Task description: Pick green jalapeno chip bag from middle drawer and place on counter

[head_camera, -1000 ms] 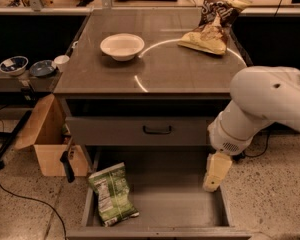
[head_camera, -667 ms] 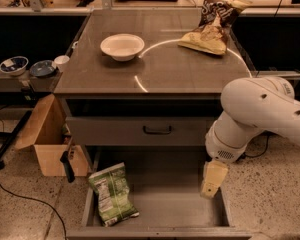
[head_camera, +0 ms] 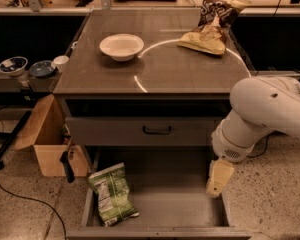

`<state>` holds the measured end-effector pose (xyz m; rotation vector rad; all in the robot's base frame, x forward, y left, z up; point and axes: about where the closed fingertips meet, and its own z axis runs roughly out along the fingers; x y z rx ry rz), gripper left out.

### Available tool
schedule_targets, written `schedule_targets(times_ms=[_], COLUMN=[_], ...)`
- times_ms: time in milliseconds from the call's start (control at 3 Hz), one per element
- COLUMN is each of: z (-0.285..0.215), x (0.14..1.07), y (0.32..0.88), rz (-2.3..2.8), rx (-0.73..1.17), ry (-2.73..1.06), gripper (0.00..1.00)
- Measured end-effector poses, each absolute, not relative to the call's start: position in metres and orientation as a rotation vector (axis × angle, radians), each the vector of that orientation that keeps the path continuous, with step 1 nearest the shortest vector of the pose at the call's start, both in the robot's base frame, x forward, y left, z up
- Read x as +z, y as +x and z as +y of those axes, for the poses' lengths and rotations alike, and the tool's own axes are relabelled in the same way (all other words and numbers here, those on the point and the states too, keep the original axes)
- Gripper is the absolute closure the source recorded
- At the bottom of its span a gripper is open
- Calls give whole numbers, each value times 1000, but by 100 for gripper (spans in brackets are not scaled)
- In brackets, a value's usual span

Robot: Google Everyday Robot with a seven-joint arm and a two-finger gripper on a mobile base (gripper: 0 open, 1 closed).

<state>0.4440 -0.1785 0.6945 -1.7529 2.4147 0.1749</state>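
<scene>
The green jalapeno chip bag (head_camera: 111, 194) lies flat at the front left of the open middle drawer (head_camera: 182, 206), its white label panel facing up. My gripper (head_camera: 217, 180) hangs from the white arm (head_camera: 262, 116) over the drawer's right side, well to the right of the bag and not touching it. The counter (head_camera: 190, 69) above bears a thin white circle line.
A white bowl (head_camera: 121, 46) and a brown-and-tan chip bag (head_camera: 210, 24) sit on the counter. A closed drawer front with a black handle (head_camera: 157, 130) is above the open drawer. A cardboard box (head_camera: 47, 144) stands on the floor at left. Bowls (head_camera: 20, 66) rest on a left shelf.
The arm and gripper have shifted slightly lower over the drawer's right side. The green bag has not moved.
</scene>
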Motion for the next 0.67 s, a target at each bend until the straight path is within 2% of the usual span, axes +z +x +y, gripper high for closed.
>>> schedule_targets(times_ms=[667], z=[-154], x=[667], y=[452], rz=[2359], rx=[302], ry=[-1812], gripper=[0])
